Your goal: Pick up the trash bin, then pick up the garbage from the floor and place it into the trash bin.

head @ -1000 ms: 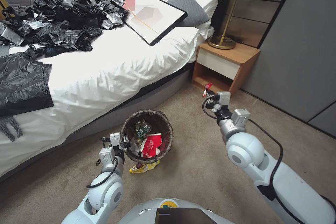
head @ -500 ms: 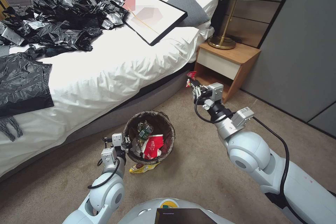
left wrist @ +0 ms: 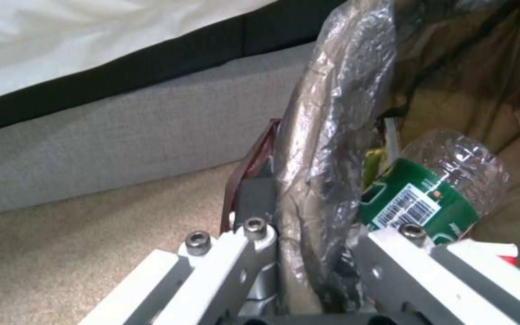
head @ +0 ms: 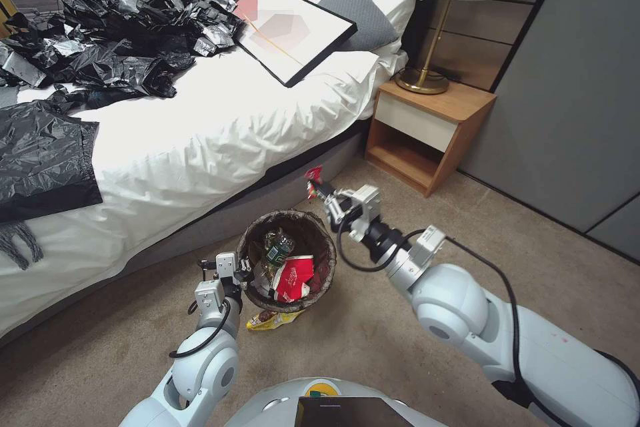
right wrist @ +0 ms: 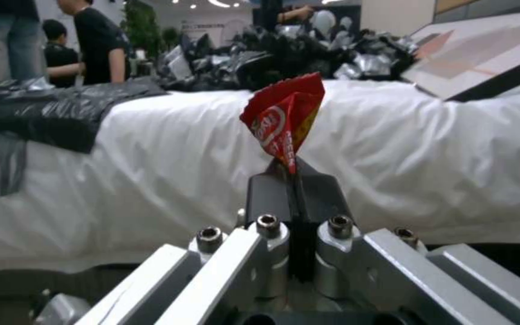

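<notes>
Left gripper (head: 241,271): jaws clamped on trash bin (head: 319,250) rim, bin resting on floor. Right gripper (head: 319,191): jaws closed on red wrapper (head: 313,173), just beyond bin's far rim.

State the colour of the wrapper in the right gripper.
Red with white lettering; the wrapper shows best in the right wrist view.
</notes>
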`<state>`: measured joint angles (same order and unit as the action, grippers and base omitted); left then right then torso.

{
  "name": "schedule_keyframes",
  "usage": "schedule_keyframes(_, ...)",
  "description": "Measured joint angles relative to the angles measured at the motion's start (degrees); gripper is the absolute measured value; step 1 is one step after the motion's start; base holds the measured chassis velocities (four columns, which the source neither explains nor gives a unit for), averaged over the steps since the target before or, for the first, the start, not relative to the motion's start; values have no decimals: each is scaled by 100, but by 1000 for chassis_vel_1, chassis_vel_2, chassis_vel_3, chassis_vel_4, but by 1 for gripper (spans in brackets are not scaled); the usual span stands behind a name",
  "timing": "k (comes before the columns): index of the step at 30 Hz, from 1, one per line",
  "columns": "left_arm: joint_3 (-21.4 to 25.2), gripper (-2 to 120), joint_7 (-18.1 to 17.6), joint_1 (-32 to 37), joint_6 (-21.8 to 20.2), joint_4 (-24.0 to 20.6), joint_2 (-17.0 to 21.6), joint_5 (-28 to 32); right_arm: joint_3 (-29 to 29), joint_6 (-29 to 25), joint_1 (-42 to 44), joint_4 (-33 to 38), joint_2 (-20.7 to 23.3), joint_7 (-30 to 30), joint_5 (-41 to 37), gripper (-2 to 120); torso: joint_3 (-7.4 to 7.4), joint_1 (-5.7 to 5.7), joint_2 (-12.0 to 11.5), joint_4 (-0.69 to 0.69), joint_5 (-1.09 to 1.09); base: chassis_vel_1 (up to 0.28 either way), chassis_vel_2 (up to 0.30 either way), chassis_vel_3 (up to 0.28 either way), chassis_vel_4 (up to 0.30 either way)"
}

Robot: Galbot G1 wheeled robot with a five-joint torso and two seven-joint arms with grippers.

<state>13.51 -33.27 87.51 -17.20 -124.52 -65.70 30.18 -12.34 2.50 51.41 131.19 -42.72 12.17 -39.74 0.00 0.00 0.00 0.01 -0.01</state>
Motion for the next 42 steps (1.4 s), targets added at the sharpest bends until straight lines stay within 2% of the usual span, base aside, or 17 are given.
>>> schedule_keyframes(10, 54, 4, 0, -29, 2, 1, 25, 23, -851, -3, -226, -340, -154, 26, 123, 0, 0, 0, 0, -1, 0, 0, 0, 0, 0)
schedule_keyframes(21, 62, 4, -9, -51, 5, -26, 14, 45, -1429, -40, -343, -864, -322, 77, 413, 0, 0, 0, 0, -1, 0, 0, 0, 0, 0)
schedule_keyframes(40, 74, 4, -10, -28, 12, -84, 9, 54, -1791, 130, -667, -1481, -587, 314, 526, 0, 0, 0, 0, 0, 0, 0, 0, 0, 0)
schedule_keyframes(41, 74, 4, -10, -25, 12, -86, 11, 54, -1796, 141, -667, -1492, -591, 326, 531, 3, 0, 0, 0, 0, 0, 0, 0, 0, 0)
schedule_keyframes(42, 74, 4, -10, -24, 12, -87, 12, 55, -1798, 144, -667, -1498, -592, 332, 534, 13, 0, 0, 0, 0, 0, 0, 0, 0, 0)
